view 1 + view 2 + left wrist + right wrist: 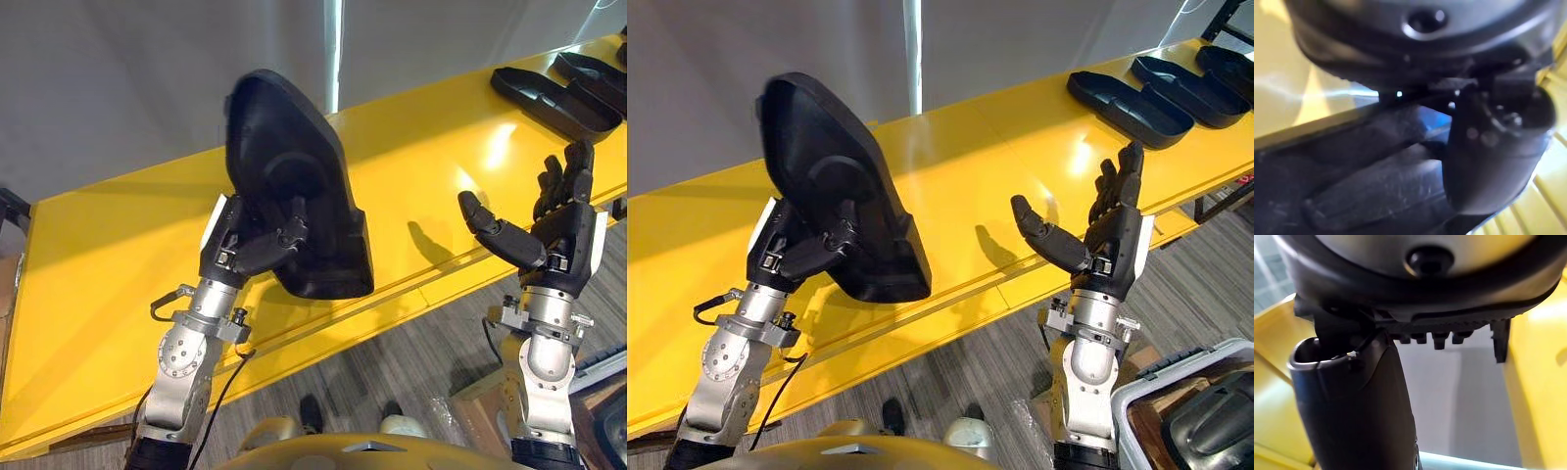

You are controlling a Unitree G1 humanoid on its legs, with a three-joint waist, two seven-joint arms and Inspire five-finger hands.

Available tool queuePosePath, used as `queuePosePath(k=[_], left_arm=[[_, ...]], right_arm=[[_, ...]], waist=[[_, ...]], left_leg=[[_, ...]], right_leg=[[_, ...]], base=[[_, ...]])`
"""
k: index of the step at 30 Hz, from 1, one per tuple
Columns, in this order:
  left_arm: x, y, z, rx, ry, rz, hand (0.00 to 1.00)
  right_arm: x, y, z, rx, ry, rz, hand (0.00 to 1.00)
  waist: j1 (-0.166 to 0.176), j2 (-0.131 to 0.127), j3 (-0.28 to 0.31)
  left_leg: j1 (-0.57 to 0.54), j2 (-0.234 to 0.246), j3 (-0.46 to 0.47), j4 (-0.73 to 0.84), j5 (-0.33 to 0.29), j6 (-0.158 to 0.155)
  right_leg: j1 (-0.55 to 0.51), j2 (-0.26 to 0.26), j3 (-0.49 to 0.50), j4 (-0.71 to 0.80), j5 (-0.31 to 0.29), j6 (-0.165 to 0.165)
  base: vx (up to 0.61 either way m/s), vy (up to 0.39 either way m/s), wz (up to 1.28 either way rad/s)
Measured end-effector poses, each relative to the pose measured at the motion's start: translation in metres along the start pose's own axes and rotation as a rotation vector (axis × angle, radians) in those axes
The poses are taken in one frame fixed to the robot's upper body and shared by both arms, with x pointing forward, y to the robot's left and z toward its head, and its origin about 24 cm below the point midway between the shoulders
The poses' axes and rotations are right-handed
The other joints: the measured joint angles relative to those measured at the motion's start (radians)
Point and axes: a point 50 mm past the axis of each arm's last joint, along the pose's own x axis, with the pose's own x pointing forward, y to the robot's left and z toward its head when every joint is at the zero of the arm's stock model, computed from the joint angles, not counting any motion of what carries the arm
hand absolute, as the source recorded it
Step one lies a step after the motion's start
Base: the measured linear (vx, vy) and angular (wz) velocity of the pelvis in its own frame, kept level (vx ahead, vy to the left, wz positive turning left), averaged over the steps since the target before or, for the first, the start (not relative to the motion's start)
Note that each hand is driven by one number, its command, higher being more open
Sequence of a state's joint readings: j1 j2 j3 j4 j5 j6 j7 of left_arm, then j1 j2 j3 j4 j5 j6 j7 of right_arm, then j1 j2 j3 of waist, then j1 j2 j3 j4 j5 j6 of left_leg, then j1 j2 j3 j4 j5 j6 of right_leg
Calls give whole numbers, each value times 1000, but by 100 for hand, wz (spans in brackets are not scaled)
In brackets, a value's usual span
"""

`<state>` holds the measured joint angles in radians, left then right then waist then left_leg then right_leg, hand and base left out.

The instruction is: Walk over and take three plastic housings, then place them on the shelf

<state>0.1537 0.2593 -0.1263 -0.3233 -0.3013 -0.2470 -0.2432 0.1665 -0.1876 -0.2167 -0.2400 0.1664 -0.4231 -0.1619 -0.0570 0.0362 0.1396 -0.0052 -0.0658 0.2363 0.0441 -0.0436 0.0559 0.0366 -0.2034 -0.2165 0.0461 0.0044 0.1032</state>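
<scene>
Gripping a large black moulded plastic housing [294, 166] with curled fingers and thumb, the left robot hand [257, 245] holds it upright above the long yellow desk [108, 255]. The right robot hand [560, 230] hangs spread and empty by the desk's front edge. More shallow black housings [1127, 103] lie on the desk's far right end, well apart from both hands. A grey crate [1138, 387] sits on the floor at the right.

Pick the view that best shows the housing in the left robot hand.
Right eye view: the whole housing stands tilted above the yellow shelf, left robot hand curled on its lower edge. Left eye view shows the same. Left wrist view: dark close surfaces, hard to tell apart.
</scene>
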Motion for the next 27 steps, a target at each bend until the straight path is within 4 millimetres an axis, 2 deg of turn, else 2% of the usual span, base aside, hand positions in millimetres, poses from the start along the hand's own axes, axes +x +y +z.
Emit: queuePosePath(k=[3,5,8,10,12,13,15,18,23,27], left_arm=[[11,-10,-2,19,30,-93,0],[30,-20,2,87,35,-207,0],[53,-23,11,184,24,-261,0],[71,-14,15,237,26,-229,0],[95,6,14,293,67,-124,0],[101,11,13,305,81,-97,0],[119,39,10,367,150,27,0],[134,71,12,415,208,173,0],[158,86,24,415,250,270,0],[160,98,16,349,338,352,0]], right_arm=[[-3,-1,2,-6,10,1,100],[-7,-3,-2,-20,57,2,100],[-10,-4,-6,-30,103,9,100],[-11,-6,-7,-32,120,15,100],[-13,-11,-8,-46,136,26,100],[-13,-12,-8,-44,141,30,100],[-15,-16,-8,-28,152,41,100],[-16,-16,-8,-13,159,82,100],[-17,-7,-10,33,168,147,100],[-21,9,-13,73,184,230,100]], waist=[[-4,-1,-1],[-13,-1,-9],[-37,1,-14],[-60,5,-16],[-92,13,-22],[-98,13,-22],[-124,15,-23],[-156,15,-23],[-177,17,-23],[-196,21,-20]], left_leg=[[14,2,5,-22,10,-2],[15,3,12,-34,20,-1],[16,6,42,-49,29,-2],[13,9,68,-53,31,-5],[16,15,104,-70,32,-10],[16,17,116,-72,32,-10],[18,28,161,-85,35,-14],[21,42,201,-86,38,-15],[31,51,212,-104,43,-21],[31,51,213,-116,48,-24]], right_leg=[[1,4,1,0,0,-1],[-8,7,3,1,-2,-2],[-27,14,22,3,-2,-3],[-44,16,45,3,1,2],[-69,30,84,2,7,6],[-75,33,95,1,9,3],[-90,50,139,-22,30,-4],[-92,69,176,-55,61,-1],[-93,83,191,-66,66,-2],[-96,84,192,-69,66,-2]], base=[[-26,-23,-8],[-48,-15,-9],[-79,-11,-31],[-69,3,-41],[-65,8,-46],[-56,-5,-54],[-29,-14,-58],[16,-38,-44],[27,-45,-13],[1,-27,0]])
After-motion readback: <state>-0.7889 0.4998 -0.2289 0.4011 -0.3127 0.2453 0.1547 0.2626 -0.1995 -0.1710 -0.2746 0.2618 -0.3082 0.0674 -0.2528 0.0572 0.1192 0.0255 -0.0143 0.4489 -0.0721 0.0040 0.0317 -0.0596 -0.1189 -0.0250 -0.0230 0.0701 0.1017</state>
